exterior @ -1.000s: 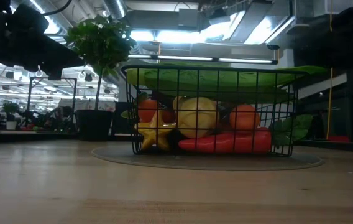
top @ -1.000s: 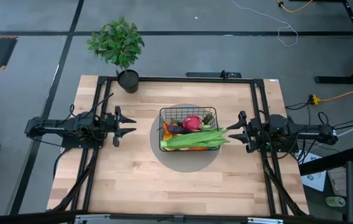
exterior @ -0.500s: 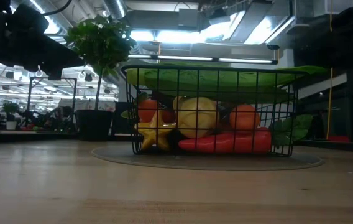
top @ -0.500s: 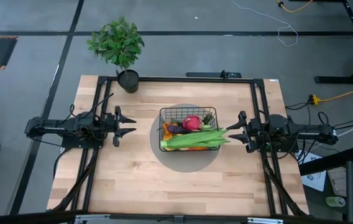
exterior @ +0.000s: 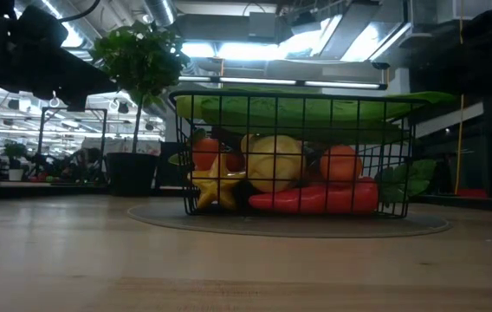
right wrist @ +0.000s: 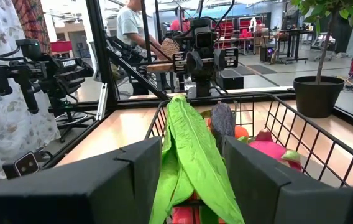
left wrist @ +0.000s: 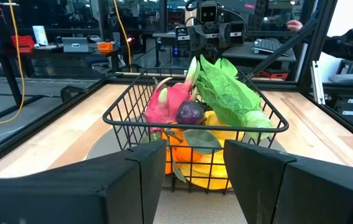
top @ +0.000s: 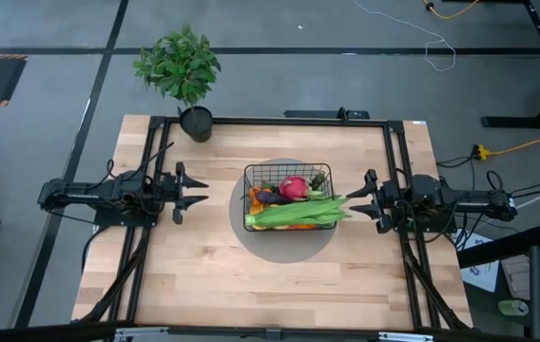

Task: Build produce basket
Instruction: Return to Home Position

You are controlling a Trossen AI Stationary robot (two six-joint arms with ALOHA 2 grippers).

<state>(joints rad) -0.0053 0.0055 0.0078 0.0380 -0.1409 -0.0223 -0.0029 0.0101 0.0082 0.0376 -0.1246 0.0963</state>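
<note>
Basket (top: pixel 262 173) is sitting at table ctr on a round grey mat (top: pixel 251 242), filled w/ produce (top: pixel 284 225). A long green lettuce bundle (top: pixel 300 213) is lying across the top along the front side, w/ one end sticking out past the rim toward the right arm. Pink dragon fruit (top: pixel 294 187) and dark eggplant (top: pixel 267 197) are resting behind it.

In the low view, a yellow fruit (exterior: pixel 272 162), starfruit (exterior: pixel 213 189), red pepper (exterior: pixel 315 199) and tangerine (exterior: pixel 339 162) are pressing up against the front mesh.

Left gripper (top: pixel 197 192) is hovering well apart from the basket on its left, pointing at it. Its fingers (left wrist: pixel 136 180) are partly open and holding nothing.

Right gripper (top: pixel 356 203) is hanging just beside the lettuce tip; can't tell if they're touching. Its fingers (right wrist: pixel 133 180) are also partly open and gripping nothing.

Potted plant (top: pixel 180 66) is standing at the far-left corner of the table (top: pixel 213 285). A person (right wrist: pixel 130 25) is showing in the room beyond, seen in the right wrist view.
</note>
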